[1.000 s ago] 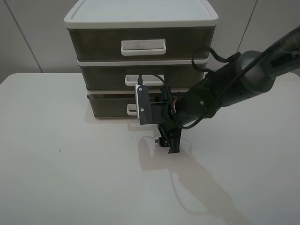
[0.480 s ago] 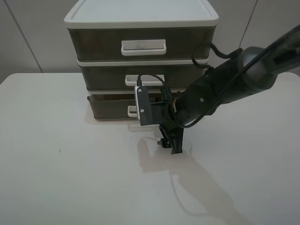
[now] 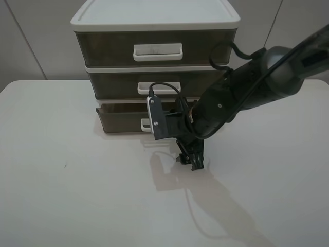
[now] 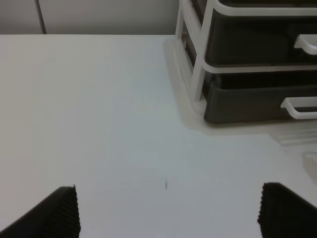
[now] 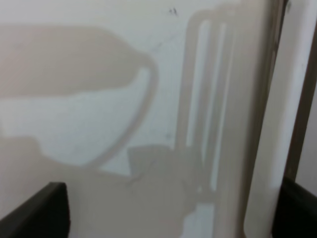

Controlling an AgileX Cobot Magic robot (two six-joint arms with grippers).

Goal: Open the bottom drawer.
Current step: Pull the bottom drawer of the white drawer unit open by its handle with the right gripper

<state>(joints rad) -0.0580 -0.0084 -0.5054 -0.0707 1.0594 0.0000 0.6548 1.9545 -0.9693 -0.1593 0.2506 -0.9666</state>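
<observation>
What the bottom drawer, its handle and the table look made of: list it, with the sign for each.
Bottom drawer: probably tinted plastic; the front is smoky brown with a dull sheen and looks slightly see-through. Handle: seemingly white plastic; a smooth moulded loop. Table: white matte top with no glare; the material cannot be told.

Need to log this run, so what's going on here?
The right gripper hangs open just above the table, in front of the bottom drawer, holding nothing. The drawer juts only slightly out of the white frame, and its handle is not gripped. The left gripper is open too, over the table off to the drawer unit's side.
</observation>
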